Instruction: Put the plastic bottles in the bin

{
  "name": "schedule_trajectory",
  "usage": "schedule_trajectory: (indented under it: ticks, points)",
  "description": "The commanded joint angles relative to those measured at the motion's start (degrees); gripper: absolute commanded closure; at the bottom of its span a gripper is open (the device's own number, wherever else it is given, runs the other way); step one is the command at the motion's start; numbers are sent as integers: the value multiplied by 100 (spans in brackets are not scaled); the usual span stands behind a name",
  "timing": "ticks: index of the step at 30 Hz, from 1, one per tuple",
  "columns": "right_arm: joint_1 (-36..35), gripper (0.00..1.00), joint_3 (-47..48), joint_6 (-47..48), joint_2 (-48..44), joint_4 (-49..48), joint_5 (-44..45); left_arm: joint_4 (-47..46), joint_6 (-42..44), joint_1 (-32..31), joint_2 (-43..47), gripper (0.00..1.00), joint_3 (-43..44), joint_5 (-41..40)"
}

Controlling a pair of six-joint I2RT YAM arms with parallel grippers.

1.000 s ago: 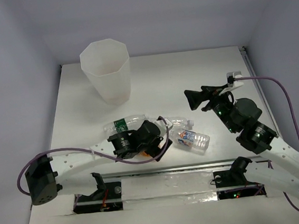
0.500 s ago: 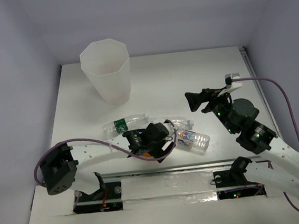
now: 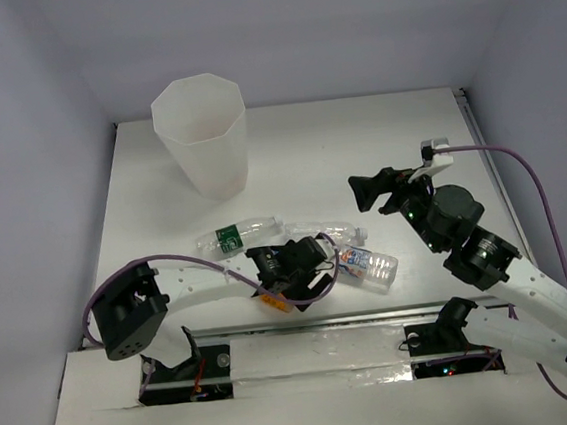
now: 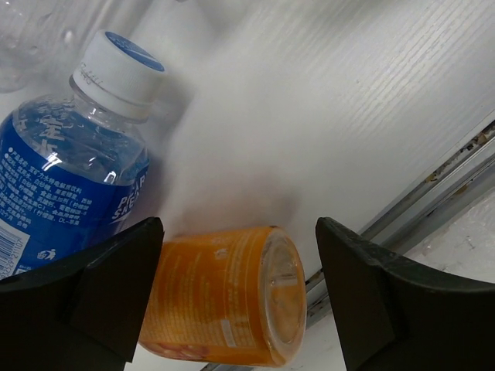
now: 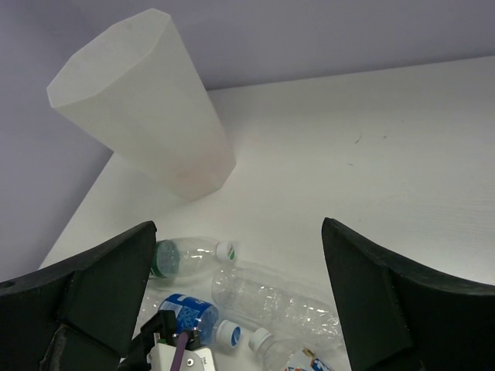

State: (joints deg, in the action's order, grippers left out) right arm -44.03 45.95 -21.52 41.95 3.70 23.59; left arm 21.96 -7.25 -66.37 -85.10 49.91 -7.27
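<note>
Orange bottle (image 4: pixel 224 297) lies sideways between the jaws of the spread left gripper (image 4: pixel 240 236).

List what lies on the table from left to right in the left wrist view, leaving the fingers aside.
blue-labelled bottle → orange bottle → metal rail along the table edge

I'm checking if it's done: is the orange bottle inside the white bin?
No, the orange bottle lies on the table inside the left claw, away from the bin.
</note>
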Motion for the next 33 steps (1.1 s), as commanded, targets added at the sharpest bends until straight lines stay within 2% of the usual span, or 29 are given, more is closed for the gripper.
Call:
schedule_trajectory:
  ticks: [1,5,7,12,15,18,19,23,25,27,30,32,33]
  points:
    - [-53,7,80,-45,32,-63,119,98,65,-60,55,24,230,32]
    - [-53,7,80,-54,76,-63,84,107,48,-60,90,35,238,6]
    - [-53,7,80,-63,102,-72,31,99,4,-60,151,36,238,-55]
    - [-53,8,80,-37,155,-37,-144,-7,-224,-60,652,19,352,-511]
    - [-53,18,10,-37,6,-63,-346,-94,-409,-60,1100,14,572,-950]
    - [-53,33,-8,-45,-134,-2,-487,-183,-724,-60,1627,12,792,-1450]
    - [-53,45,1,-45,-152,68,-513,-183,-865,-60,1767,12,853,-1557]
    - [-53,68,10,-72,-109,297,-838,-121,-2314,-60,2637,15,617,-1699]
    - [-53,73,-77,-124,-4,324,-1023,159,-2885,-60,3136,20,363,-2040]
    - [-53,74,-192,-168,111,245,-1496,457,-3595,-8,3560,27,230,-2566]
    - [-114,73,-359,-134,576,26,-2375,433,-3933,-8,4474,33,10,-2919]
    - [-376,60,-403,-90,901,-211,-2893,388,-3925,63,4852,35,-60,-3008]
    - [-535,50,-394,-46,1224,-264,-2904,432,-3925,63,4897,35,-60,-3122]
